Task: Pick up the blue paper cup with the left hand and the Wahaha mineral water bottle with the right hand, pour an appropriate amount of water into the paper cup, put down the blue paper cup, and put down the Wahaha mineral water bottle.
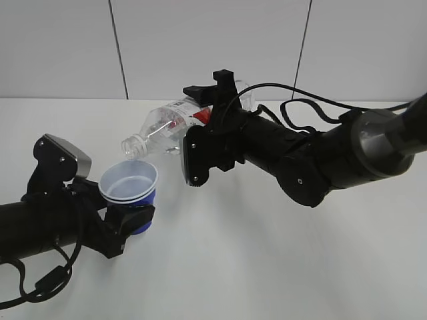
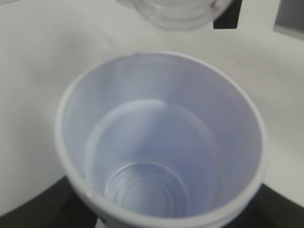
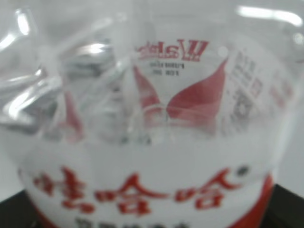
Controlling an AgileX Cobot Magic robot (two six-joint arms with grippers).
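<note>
Exterior view shows my left tool [image 1: 130, 220] clamped round the blue paper cup [image 1: 129, 189] at lower left of the frame, raised off the counter [image 1: 280, 253]. My right tool [image 1: 203, 143] grips the Wahaha mineral water bottle [image 1: 167, 127], tipped nearly flat, its open mouth just above the cup's far rim. I judge the risk is spilling: the mouth sits at the rim's edge, not over its middle, so a stream could overshoot onto the counter.
</note>
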